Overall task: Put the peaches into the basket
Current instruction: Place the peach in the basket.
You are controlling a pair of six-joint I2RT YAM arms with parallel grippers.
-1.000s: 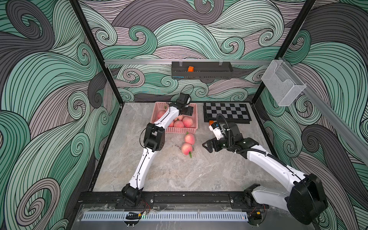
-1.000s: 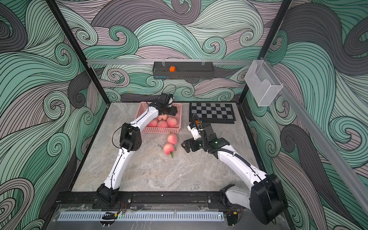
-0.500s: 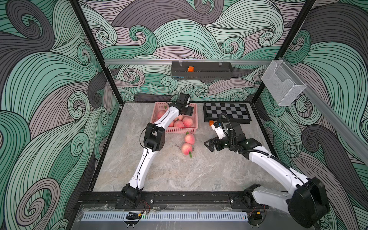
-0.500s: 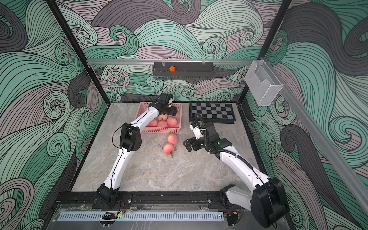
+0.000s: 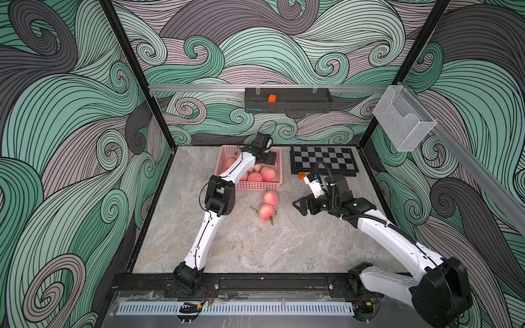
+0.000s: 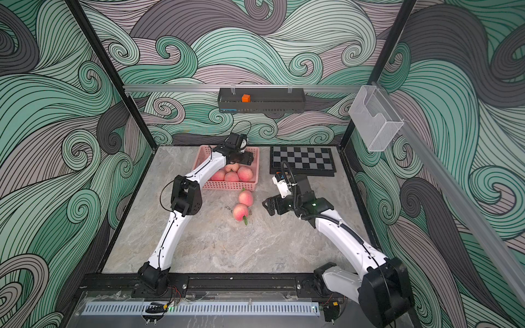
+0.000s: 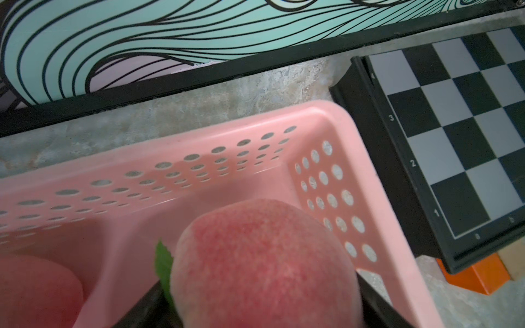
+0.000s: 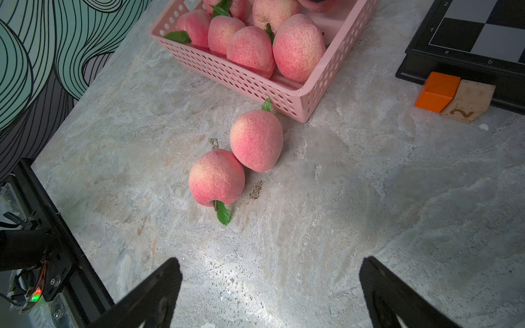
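While my left gripper (image 7: pixel 258 309) hangs over the far end of the pink basket (image 7: pixel 199 125), its fingers (image 7: pixel 380 309) sit close on either side of a peach (image 7: pixel 261 255) above the basket's floor, and I cannot tell whether they press on it or stand just clear. My right gripper (image 8: pixel 270 284) hovers over the marble table (image 8: pixel 369 184) with its jaws wide apart, facing a loose peach (image 8: pixel 257 140) near the basket's front corner and a second loose peach (image 8: pixel 216 177) touching it. More peaches (image 8: pixel 250 51) lie packed together inside the basket.
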